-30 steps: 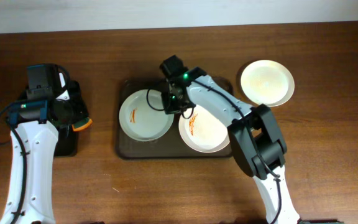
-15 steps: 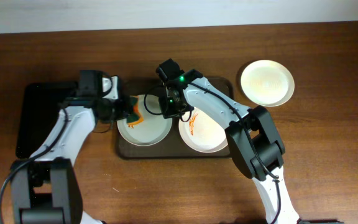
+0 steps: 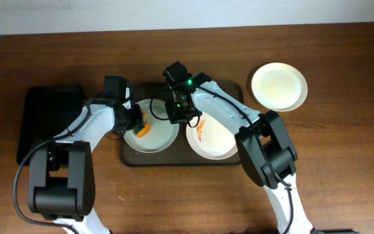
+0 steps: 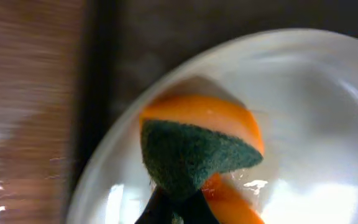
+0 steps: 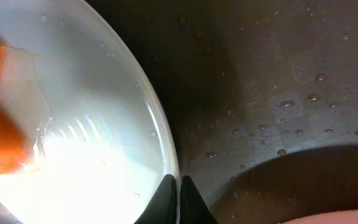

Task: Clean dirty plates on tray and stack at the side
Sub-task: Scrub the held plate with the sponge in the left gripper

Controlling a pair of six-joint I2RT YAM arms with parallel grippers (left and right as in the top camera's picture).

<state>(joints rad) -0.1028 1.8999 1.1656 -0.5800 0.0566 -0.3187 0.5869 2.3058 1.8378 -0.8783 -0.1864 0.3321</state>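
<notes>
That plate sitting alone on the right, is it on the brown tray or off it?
Off it. The lone plate rests on the wooden table, past the right rim of the tray, with bare wood between them.

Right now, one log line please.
left gripper: sponge pressed on left plate | right gripper: clamps that plate's rim

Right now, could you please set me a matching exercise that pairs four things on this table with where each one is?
Things:
1. sponge
2. sauce-smeared plate
3. clean-looking plate
4. black tray

Places:
A. on the table, right of the brown tray
B. left of the brown tray
C. in the left gripper, on the left plate
D. right half of the brown tray

Pairs: 1-C, 2-D, 3-A, 4-B.
</notes>
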